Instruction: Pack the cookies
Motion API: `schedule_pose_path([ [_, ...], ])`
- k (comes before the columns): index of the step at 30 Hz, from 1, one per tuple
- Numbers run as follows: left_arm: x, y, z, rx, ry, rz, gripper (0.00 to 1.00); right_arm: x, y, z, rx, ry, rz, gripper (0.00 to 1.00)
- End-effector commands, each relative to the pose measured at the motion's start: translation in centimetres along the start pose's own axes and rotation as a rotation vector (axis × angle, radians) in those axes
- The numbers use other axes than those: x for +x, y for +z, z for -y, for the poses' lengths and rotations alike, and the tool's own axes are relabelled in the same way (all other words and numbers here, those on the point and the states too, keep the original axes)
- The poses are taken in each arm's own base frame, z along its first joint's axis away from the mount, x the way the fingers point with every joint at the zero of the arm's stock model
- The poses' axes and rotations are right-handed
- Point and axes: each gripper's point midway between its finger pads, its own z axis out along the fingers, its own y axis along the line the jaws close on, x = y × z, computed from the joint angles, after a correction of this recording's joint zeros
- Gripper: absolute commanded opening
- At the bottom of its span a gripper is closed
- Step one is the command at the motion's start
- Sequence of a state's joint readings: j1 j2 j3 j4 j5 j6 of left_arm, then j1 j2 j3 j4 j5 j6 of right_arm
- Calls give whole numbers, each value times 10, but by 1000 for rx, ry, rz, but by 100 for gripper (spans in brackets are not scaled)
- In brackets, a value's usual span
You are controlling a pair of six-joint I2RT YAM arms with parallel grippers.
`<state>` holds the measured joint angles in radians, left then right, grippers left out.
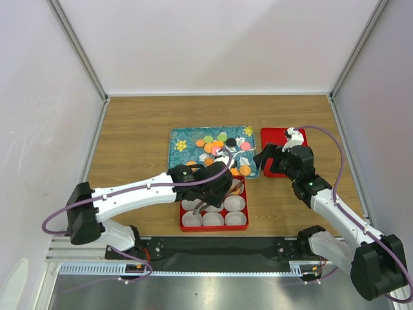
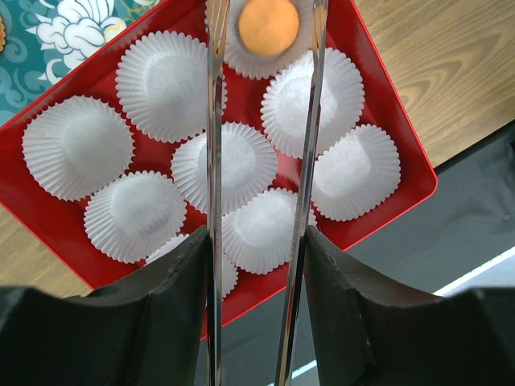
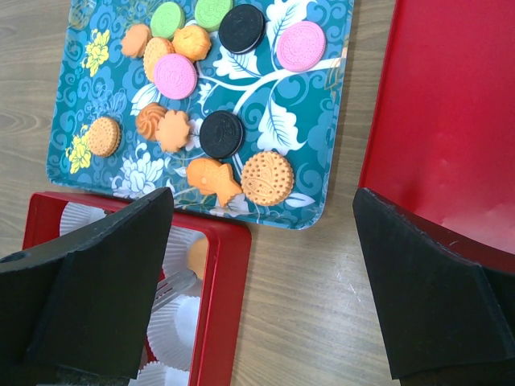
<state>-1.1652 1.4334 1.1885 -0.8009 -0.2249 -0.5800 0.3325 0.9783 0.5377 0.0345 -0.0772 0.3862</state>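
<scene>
Left wrist: left end effector (image 2: 267, 10) parted over cookie (image 2: 269, 27).

A teal floral-patterned rectangular tray (image 3: 310, 161) lies on the wooden tabletop (image 3: 306, 305). It carries small flat cookies (image 3: 267, 178): mostly orange, with two pink, two green and two black. Just beside its lower edge sits a red plastic box (image 3: 229, 281) lined with white pleated paper cups (image 3: 173, 326). An orange disc (image 3: 198, 257), probably a cookie, shows half hidden inside the box. A flat red panel (image 3: 451, 104) lies right of the tray. Two broad black fingers (image 3: 96, 281) stand wide apart, holding nothing.
</scene>
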Motion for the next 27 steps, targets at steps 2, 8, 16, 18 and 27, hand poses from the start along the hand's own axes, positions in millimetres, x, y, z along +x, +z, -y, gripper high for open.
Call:
schedule_pose_path([
  [2, -7, -6, 4, 20, -28, 41, 52, -18, 0, -9, -25, -26, 50, 100],
  [8, -20, -36, 4, 46, -32, 97, 49, -18, 0, -10, -30, -25, 49, 99],
  [16, -50, -68, -21, -20, -61, 194, 51, -18, 0, -10, -28, -27, 49, 100],
  [18, -58, -65, -36, -48, -90, 198, 51, -17, 0, -9, -27, -27, 46, 100],
  [27, -97, -34, -120, -217, -176, 193, 52, -16, 1, -10, -29, -31, 43, 100],
])
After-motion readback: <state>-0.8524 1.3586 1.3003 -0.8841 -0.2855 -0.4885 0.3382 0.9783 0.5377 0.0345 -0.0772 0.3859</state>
